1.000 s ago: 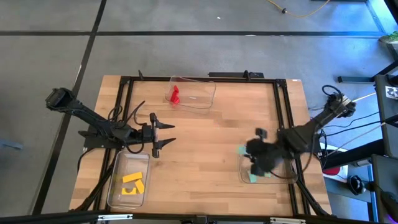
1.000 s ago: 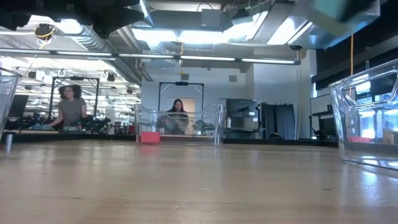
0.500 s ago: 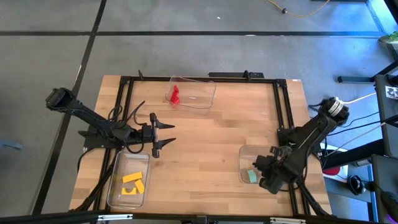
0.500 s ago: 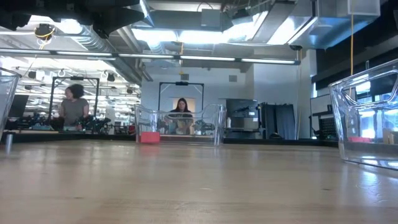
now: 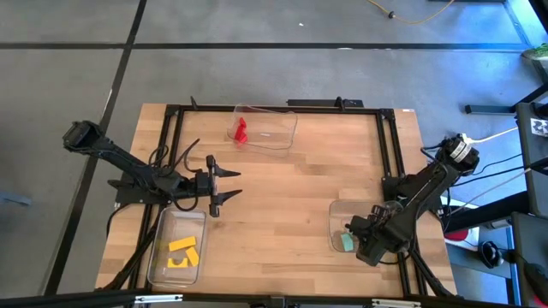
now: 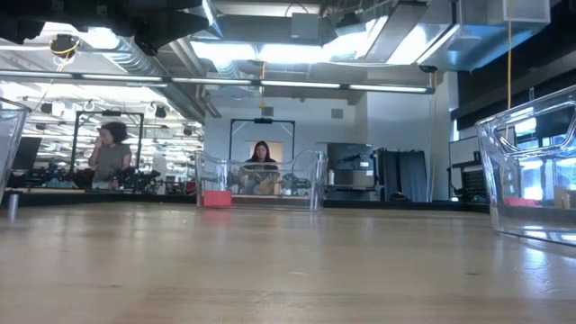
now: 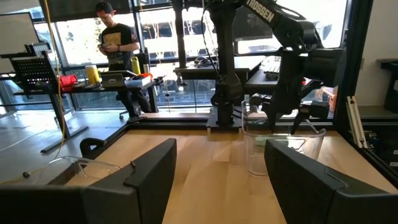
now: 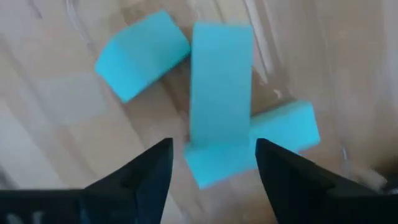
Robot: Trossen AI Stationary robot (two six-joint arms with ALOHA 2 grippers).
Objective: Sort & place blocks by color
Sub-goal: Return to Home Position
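Three pale teal blocks (image 8: 221, 87) lie in the clear tray (image 5: 336, 214) at the table's right near side. A long bar rests slanted on a block below it (image 8: 249, 146), and a third (image 8: 140, 53) lies apart. My right gripper (image 8: 211, 171) hovers open just above them, pointing down, with its fingers to either side. Red blocks (image 5: 241, 130) sit in the far tray (image 5: 278, 128). Yellow blocks (image 5: 181, 254) sit in the left near tray (image 5: 163, 231). My left gripper (image 5: 229, 186) waits open above the table's left side.
The three clear trays stand apart, and bare wood (image 5: 291, 188) lies between them. In the low view the red tray (image 6: 256, 180) is far off and the right tray's wall (image 6: 531, 171) is close. A black frame (image 5: 390, 154) edges the table. People stand in the room beyond.
My right gripper has swung from over the right tray's far part toward the table's near edge and come down over the teal blocks. It is still moving. The left arm has not moved.
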